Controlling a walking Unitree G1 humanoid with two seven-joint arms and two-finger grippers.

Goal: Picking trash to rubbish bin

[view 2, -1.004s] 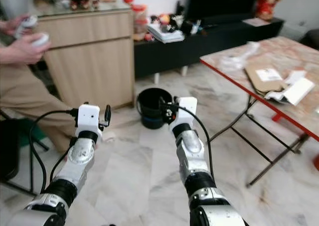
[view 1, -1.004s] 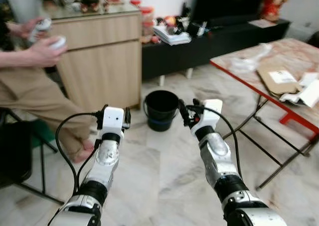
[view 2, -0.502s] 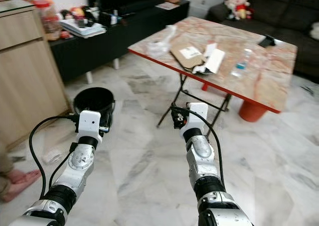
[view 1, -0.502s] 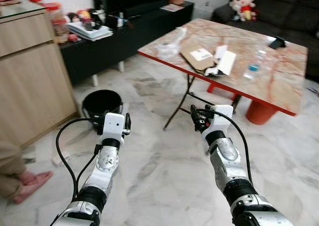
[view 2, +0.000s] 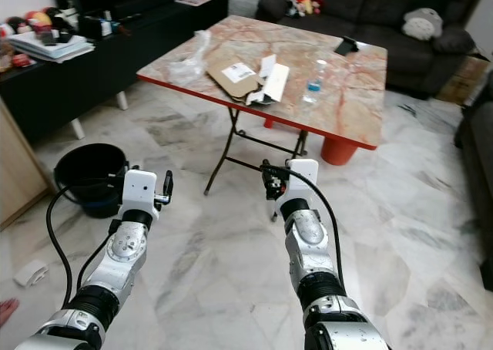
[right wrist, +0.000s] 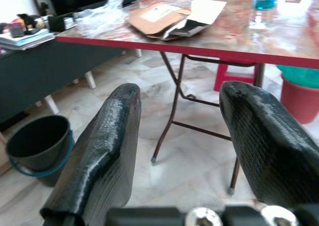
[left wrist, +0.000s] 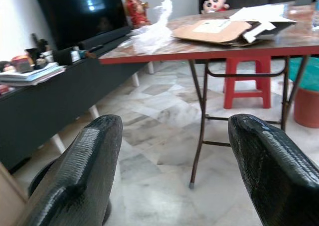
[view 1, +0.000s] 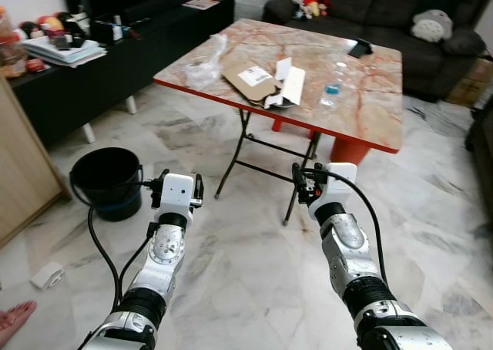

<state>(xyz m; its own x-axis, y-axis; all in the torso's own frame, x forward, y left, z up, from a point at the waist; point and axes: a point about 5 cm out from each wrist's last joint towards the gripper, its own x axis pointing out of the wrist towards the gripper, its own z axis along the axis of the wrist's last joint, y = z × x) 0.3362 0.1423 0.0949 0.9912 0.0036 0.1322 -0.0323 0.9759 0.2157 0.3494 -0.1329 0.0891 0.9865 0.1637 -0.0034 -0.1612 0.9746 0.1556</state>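
A black rubbish bin [view 1: 106, 182] stands on the marble floor to my left. Ahead is a folding table [view 1: 370, 126] with a red rim. On it lie a clear plastic bag [view 1: 204, 68], a brown cardboard envelope [view 1: 248, 80], white packaging [view 1: 291, 85] and a small plastic bottle [view 1: 332, 86]. My left gripper [view 1: 177, 183] and right gripper [view 1: 306, 182] are held up in front of me, well short of the table, both open and holding nothing. The bag [left wrist: 152, 32] and the envelope [right wrist: 157, 16] also appear beyond the open fingers in the wrist views.
A black TV bench [view 1: 92, 72] runs along the left wall, and a dark sofa [view 1: 385, 11] stands behind the table. A red stool [view 1: 348, 146] sits under the table. A white scrap [view 1: 46, 274] and a person's foot [view 1: 14, 318] are on the floor at the near left.
The camera has swung to the right: the wooden cabinet and the seated person have mostly left the picture, and the table now lies straight ahead. Both arms keep the same raised pose.
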